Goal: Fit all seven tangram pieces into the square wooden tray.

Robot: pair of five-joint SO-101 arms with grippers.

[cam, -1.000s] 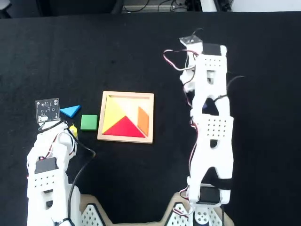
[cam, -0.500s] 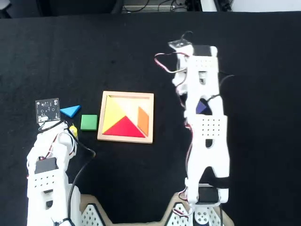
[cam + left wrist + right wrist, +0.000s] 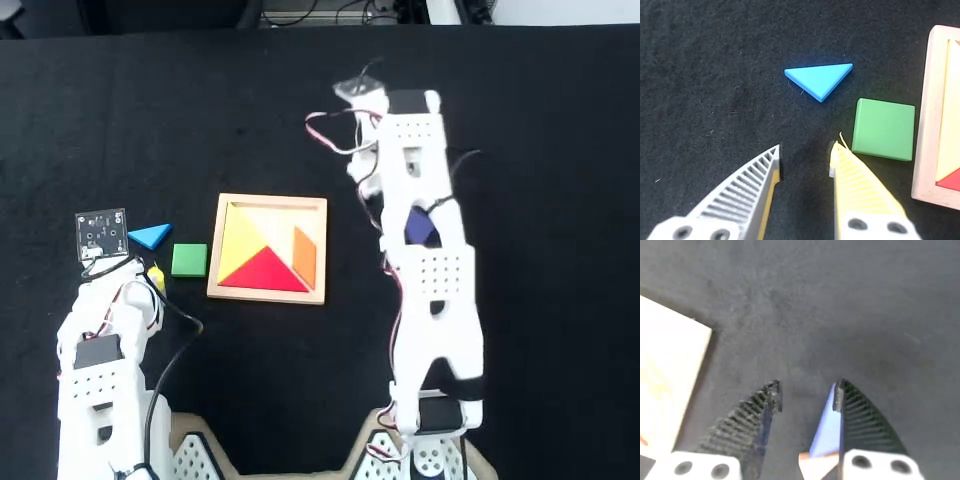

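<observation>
Left gripper (image 3: 805,150): ribbed jaws narrowly parted, gripping nothing, over black cloth (image 3: 200,120) near flat green square (image 3: 884,129) and blue triangle (image 3: 820,77).
Right gripper (image 3: 805,390): serrated jaws parted, holding nothing, near purple piece (image 3: 826,432), beside square wooden tray (image 3: 267,296).

Both arms are rocking white shells with grids of holes. Left arm (image 3: 95,400) is trailing a black cable (image 3: 170,360) at its 3 o'clock; right arm (image 3: 445,290) is sprouting red-and-white wires (image 3: 330,130) around 11. Left gripper (image 3: 806,155) is wearing one grey and one yellow ribbed finger, right gripper (image 3: 807,390) black ones.
</observation>
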